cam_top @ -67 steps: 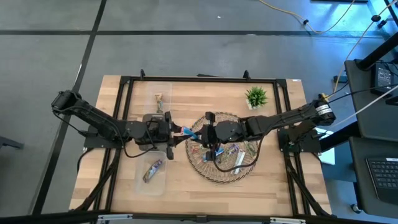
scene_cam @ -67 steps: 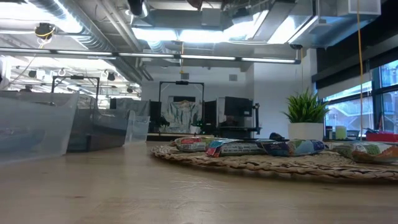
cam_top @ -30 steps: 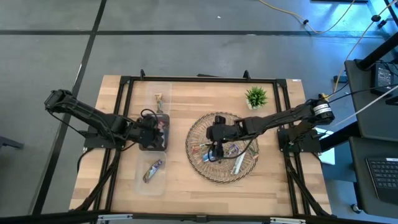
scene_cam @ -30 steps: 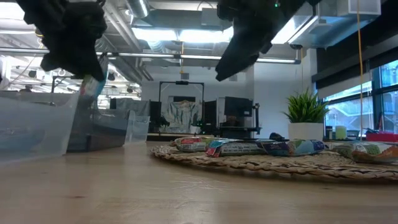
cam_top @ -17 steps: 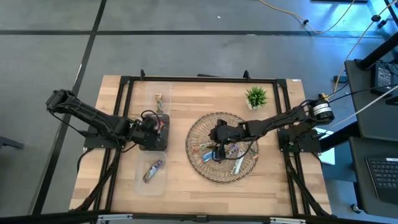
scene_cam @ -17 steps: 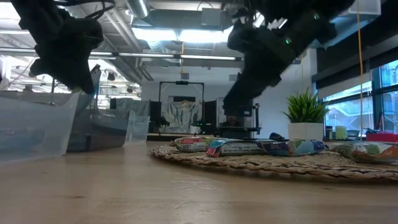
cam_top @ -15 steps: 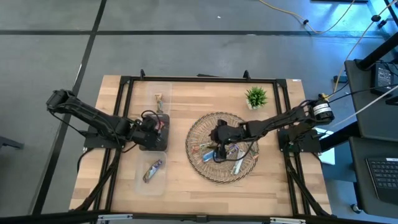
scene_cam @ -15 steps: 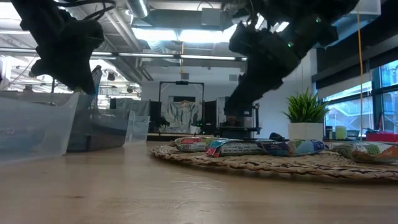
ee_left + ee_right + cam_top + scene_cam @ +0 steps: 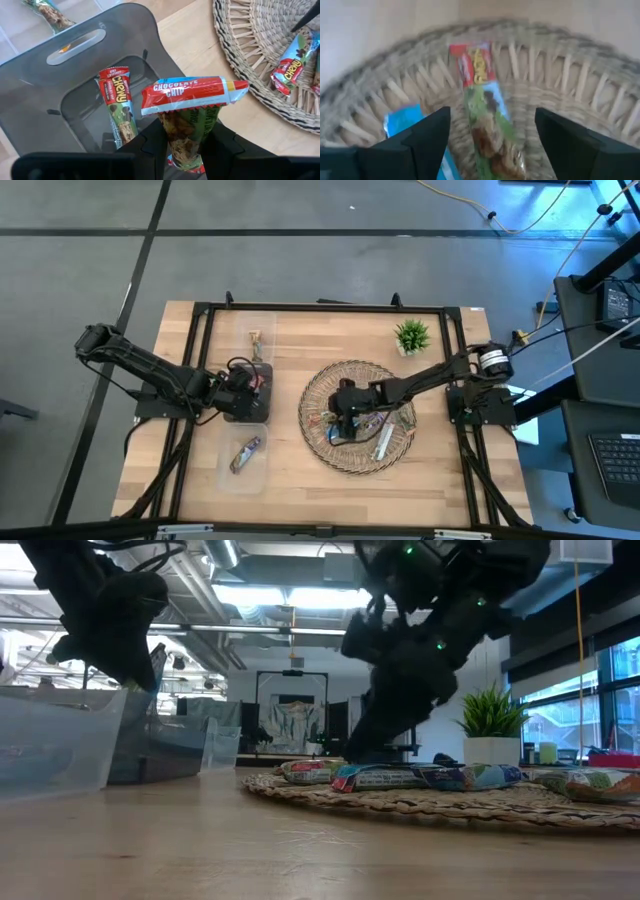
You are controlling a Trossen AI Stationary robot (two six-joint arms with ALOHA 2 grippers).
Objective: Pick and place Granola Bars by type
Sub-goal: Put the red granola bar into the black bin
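My left gripper [image 9: 258, 385] hangs over a dark grey bin [image 9: 75, 65], shut on a granola bar [image 9: 192, 95] with a red end and a green body. Another red-and-green bar [image 9: 120, 110] lies on the bin's floor. Several more granola bars [image 9: 375, 425] lie on a round woven tray [image 9: 400, 375] in the middle of the table. My right gripper [image 9: 335, 423] is low over the tray's left part and open. Its fingers stand on either side of a red-and-green bar [image 9: 482, 95] lying on the weave, with a blue bar [image 9: 402, 122] beside it. My left gripper pinches the bar's green body [image 9: 187, 132] between its two fingers [image 9: 155, 142], which point down from above. The bar's red end [image 9: 192, 92] sticks out beyond the fingertips. The bar is lifted clear, above the dark bin's floor.
A clear bin [image 9: 258, 340] with one bar stands on the far side of the dark bin, and another clear bin [image 9: 245, 452] with a purple bar on the near side. A small potted plant [image 9: 411, 335] stands at the back right. A black frame [image 9: 320, 307] runs around the table.
My right gripper has come down toward the woven tray and shifted toward its left part, opening wider. My left gripper has kept its hold on the bar above the dark bin.
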